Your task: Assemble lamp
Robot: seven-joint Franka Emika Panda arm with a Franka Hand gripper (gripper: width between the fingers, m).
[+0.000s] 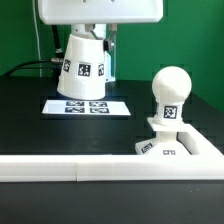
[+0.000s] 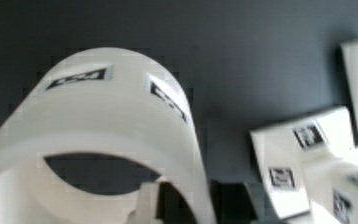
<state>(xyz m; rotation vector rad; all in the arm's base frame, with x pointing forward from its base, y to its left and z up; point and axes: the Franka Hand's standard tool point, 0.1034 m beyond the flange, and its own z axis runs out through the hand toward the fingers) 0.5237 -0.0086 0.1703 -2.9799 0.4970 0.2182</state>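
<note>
The white tapered shade (image 1: pixel 84 63) hangs tilted in my gripper (image 1: pixel 98 40), above the black table left of centre and just over the marker board (image 1: pixel 89 105). The gripper is shut on the shade's upper wall. In the wrist view the shade (image 2: pixel 105 110) fills most of the picture, its open end towards the camera, with my gripper (image 2: pixel 185 205) closed on its rim. The ball-shaped bulb (image 1: pixel 169 95) stands upright in the white base block (image 1: pixel 172 150) at the exterior view's right, well apart from the shade.
A white rail (image 1: pixel 90 168) runs along the table's front edge, with the base set against it. The base also shows in the wrist view (image 2: pixel 309 145), beside the shade. A green wall stands behind the table.
</note>
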